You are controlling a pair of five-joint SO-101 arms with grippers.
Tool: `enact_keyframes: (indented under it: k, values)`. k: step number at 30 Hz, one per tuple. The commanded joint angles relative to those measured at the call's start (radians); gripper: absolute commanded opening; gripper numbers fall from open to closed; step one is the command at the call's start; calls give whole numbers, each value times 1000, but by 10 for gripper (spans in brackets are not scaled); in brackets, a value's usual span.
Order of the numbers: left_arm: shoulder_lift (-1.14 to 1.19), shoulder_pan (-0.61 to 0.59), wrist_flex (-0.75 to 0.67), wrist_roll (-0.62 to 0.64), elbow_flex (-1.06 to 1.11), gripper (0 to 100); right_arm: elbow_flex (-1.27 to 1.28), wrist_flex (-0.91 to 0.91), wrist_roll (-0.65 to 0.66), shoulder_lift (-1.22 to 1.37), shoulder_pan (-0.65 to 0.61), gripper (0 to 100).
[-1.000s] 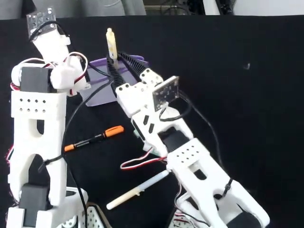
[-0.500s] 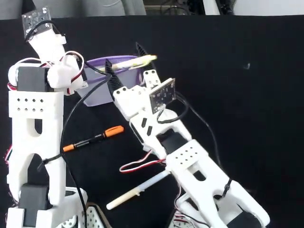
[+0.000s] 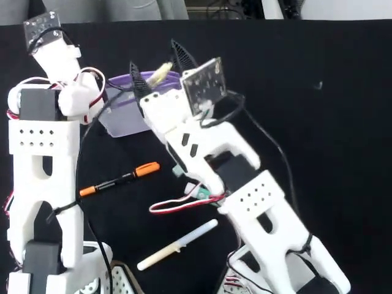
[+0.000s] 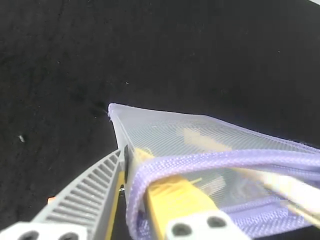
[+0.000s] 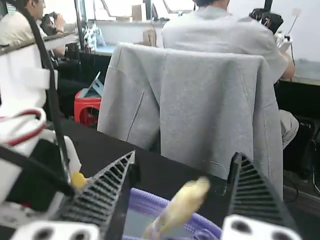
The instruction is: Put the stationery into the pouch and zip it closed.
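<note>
The right claw (image 5: pixel 185 156) stands wide open. A second ago it gripped the cream pen (image 5: pixel 181 204) upright above the pouch (image 3: pixel 124 120). Half a second ago its fingers had parted and the pen lay level across the pouch mouth. Now the claw has lifted and tilted back, so its wrist board sits higher in the high view. The pen slants between the two black fingers with its lower end at the purple rim. It looks blurred, and in the right wrist view it touches neither finger, with a gap on each side.

The left claw (image 4: pixel 131 152) is clamped on the pouch edge. Its grey finger is outside the mesh wall and its yellow finger inside, with the purple rim pinched between them. It holds the mouth open just below the right claw. Compared with a second ago, the left arm's upper part leans a little further toward the table's left edge, and the pouch has shifted slightly with it.

Out on the black tabletop (image 3: pixel 318 122), the orange marker (image 3: pixel 119 179) lies where it lay before, near the left arm and in front of the pouch. The second cream pen (image 3: pixel 177 245) also has not moved. It rests closer to the arm bases, well apart from the pouch and both claws.
</note>
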Motion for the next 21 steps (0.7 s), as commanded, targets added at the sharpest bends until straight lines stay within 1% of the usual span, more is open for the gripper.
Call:
enact_keyframes:
  k: [1, 3, 9, 15, 19, 21]
  values:
    - [5, -7, -8, 3, 25, 28, -143, 114, -2, -50, -23, 272]
    - [5, -10, -8, 3, 25, 28, -174, 153, -2, -50, -23, 272]
    - [14, -111, -9, 3, 31, 28, -229, 224, -2, -51, -52, 272]
    - [6, -213, -64, -31, 68, 28, -248, 239, -2, -51, 37, 272]
    - [15, -288, -94, -32, 71, 28, -269, 328, 2, -51, 43, 272]
    - [15, -328, -109, -32, 71, 28, -283, 373, 41, -51, 40, 272]
